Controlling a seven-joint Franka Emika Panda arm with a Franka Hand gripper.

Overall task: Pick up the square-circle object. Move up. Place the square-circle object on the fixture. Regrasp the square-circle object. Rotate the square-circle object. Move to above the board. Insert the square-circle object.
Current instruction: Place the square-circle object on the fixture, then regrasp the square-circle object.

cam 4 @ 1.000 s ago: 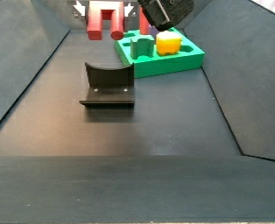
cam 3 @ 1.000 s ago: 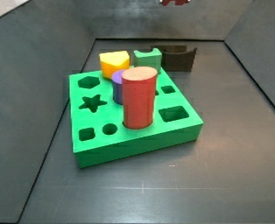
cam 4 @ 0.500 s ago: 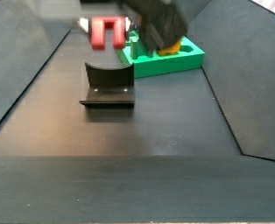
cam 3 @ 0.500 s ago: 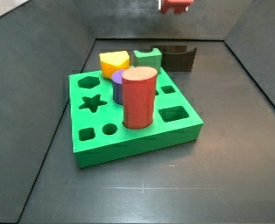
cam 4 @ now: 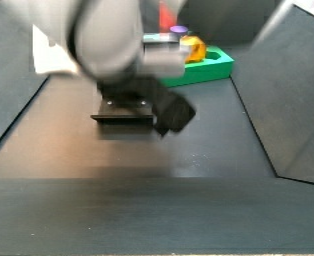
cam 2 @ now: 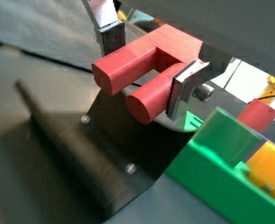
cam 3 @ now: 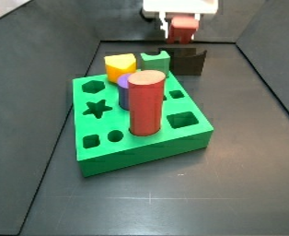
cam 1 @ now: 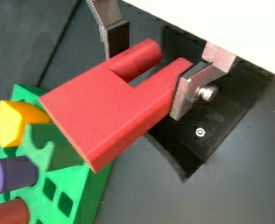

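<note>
My gripper (cam 1: 151, 61) is shut on the square-circle object (cam 1: 105, 114), a red piece with one square prong and one round prong. Both wrist views show the silver fingers (cam 2: 185, 87) clamping its sides, with the object (cam 2: 146, 66) held in the air. The dark fixture (cam 2: 70, 149) lies just beneath it. In a side view the gripper (cam 3: 179, 28) hangs at the back, over the fixture (cam 3: 191, 63). The green board (cam 3: 110, 138) with cut-out holes sits in the middle. In a side view the blurred arm hides most of the fixture (cam 4: 117, 112).
A tall red cylinder (cam 3: 146, 103) stands in the board. A yellow piece (cam 3: 119, 64), a purple piece and a small green notched block (cam 3: 156, 61) sit at the board's back edge. Sloped dark walls enclose the floor.
The gripper has come down with the red object from the top edge of the view to just over the fixture. The arm now covers much of a side view.
</note>
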